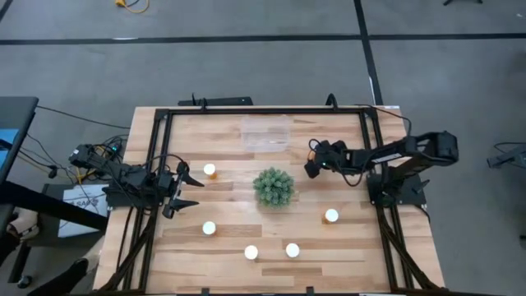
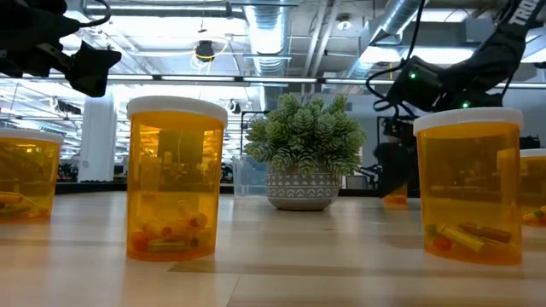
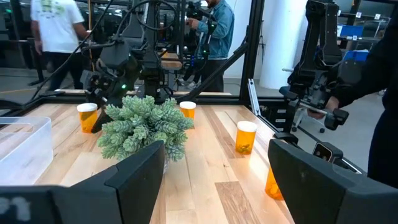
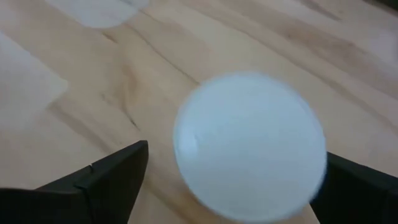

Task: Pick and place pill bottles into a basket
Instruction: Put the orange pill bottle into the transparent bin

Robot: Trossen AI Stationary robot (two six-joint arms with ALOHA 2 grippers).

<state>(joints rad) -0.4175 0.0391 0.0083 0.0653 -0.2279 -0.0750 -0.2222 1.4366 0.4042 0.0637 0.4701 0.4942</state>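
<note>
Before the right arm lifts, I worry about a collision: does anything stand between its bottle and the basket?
Nothing visible does. The right gripper hangs open over a bottle, and bare table lies between there and the basket; the plant sits off to the side.

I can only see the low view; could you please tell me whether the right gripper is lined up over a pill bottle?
Observer: Yes. In the right wrist view a white cap sits just below the right gripper, between its open fingers.
Operator: Thank you. Is anything in the basket yet?
Observer: From above, the clear basket lies at the table's far edge, beyond the plant, and I see no bottle in it.
Operator: And the left gripper?
Observer: The high view shows the left gripper open near the table's left side, with a bottle close beside one fingertip.
</note>
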